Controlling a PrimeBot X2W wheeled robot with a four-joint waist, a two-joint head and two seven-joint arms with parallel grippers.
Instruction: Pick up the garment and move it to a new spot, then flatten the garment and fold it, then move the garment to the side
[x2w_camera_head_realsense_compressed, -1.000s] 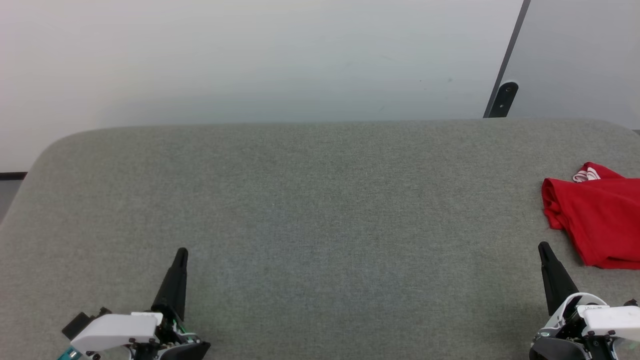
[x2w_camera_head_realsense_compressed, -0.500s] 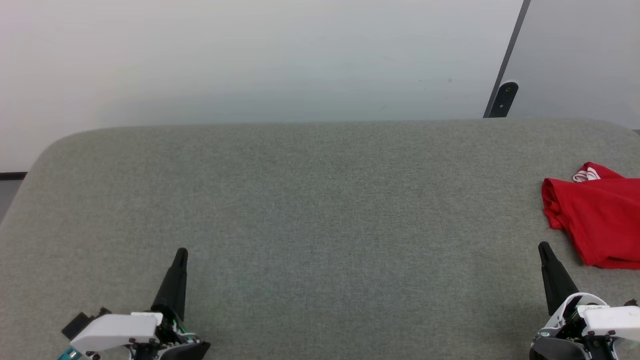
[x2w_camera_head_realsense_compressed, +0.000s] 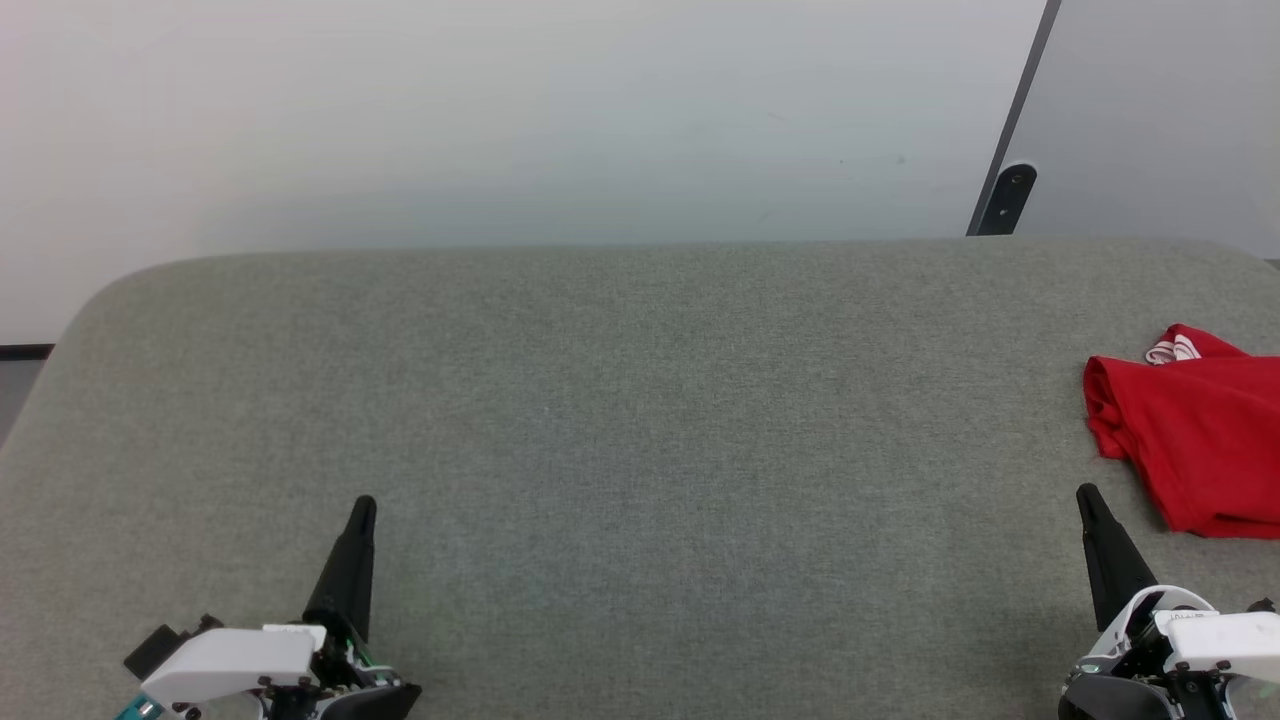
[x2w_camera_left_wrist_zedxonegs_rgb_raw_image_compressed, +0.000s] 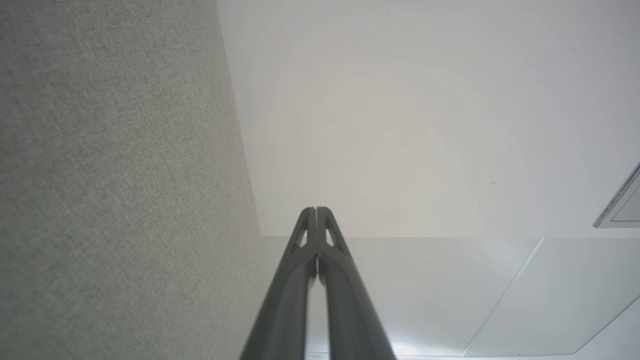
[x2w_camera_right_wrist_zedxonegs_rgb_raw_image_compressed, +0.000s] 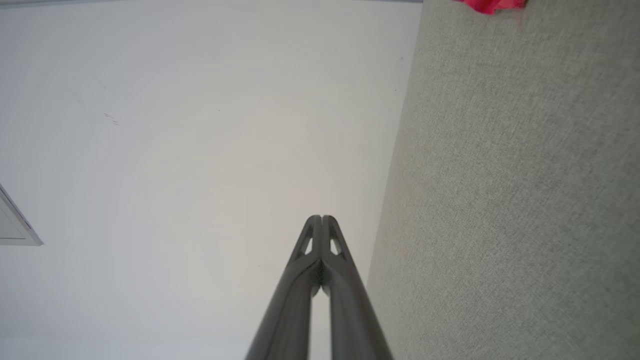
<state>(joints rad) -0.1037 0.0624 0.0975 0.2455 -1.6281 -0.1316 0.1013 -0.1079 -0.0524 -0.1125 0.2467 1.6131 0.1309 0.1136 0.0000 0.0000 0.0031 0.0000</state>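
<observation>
— Where's the shirt (x2w_camera_head_realsense_compressed: 1190, 440)?
— Far right of the grey pad (x2w_camera_head_realsense_compressed: 620, 400), bunched up. Partly out of sight, so maybe folded, can't say.
— Grippers?
— Left gripper (x2w_camera_head_realsense_compressed: 363, 505) & right gripper (x2w_camera_head_realsense_compressed: 1086, 492) both pinched closed, holding nothing. Right one's near the shirt, not touching.

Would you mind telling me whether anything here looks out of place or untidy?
The red garment lies rumpled at the right of the grey surface, striped trim poking out; nothing else stands out.
</observation>
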